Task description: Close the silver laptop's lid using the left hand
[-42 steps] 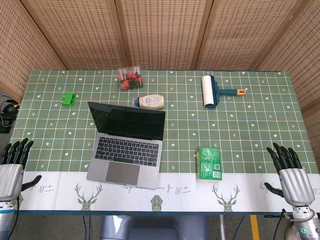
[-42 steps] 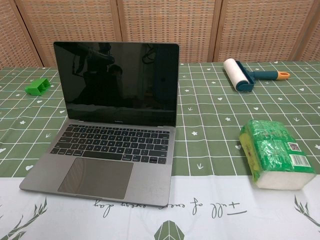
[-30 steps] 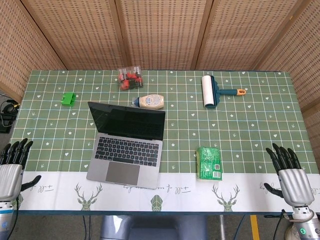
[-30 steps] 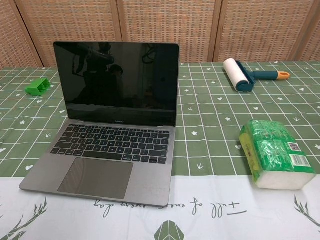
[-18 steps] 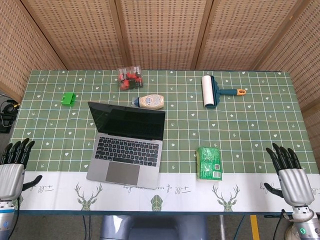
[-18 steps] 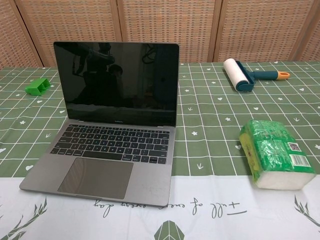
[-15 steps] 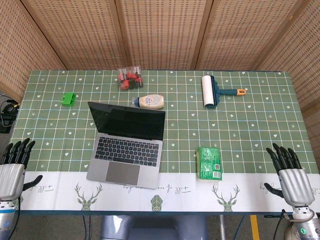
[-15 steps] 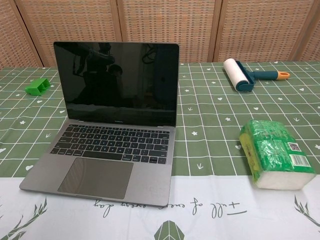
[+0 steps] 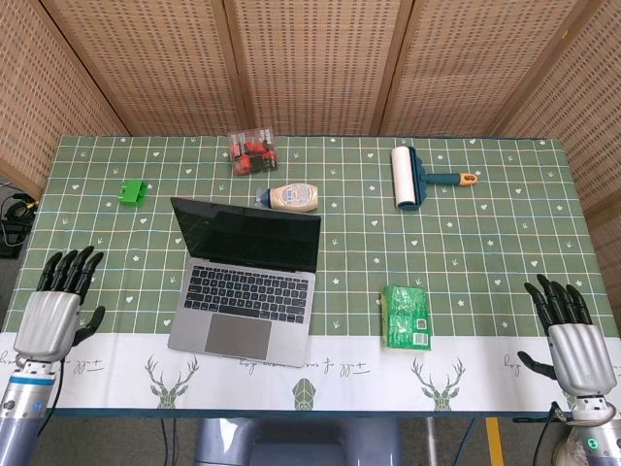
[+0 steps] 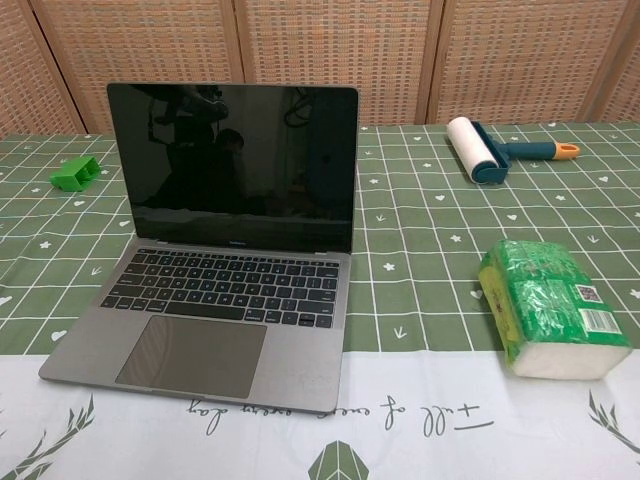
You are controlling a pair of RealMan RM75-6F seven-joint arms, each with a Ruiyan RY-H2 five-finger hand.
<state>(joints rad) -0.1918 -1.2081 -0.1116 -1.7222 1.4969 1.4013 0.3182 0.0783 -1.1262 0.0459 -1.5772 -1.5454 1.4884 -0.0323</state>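
The silver laptop (image 9: 247,282) (image 10: 225,250) stands open on the green checked tablecloth, left of centre, its dark screen upright and facing me. My left hand (image 9: 58,306) hovers over the table's front left corner, well to the left of the laptop, fingers spread and holding nothing. My right hand (image 9: 572,340) hangs off the front right corner, fingers apart and empty. Neither hand shows in the chest view.
Behind the laptop lie a sauce bottle (image 9: 291,197) and a clear box of red items (image 9: 253,152). A green block (image 9: 132,191) (image 10: 74,173) sits at far left, a lint roller (image 9: 412,177) (image 10: 485,148) at back right, a green tissue pack (image 9: 408,316) (image 10: 548,322) at front right.
My left hand has moved inward over the table's front left corner, closer to the laptop. The right hand has barely moved. The laptop lid stands as before.
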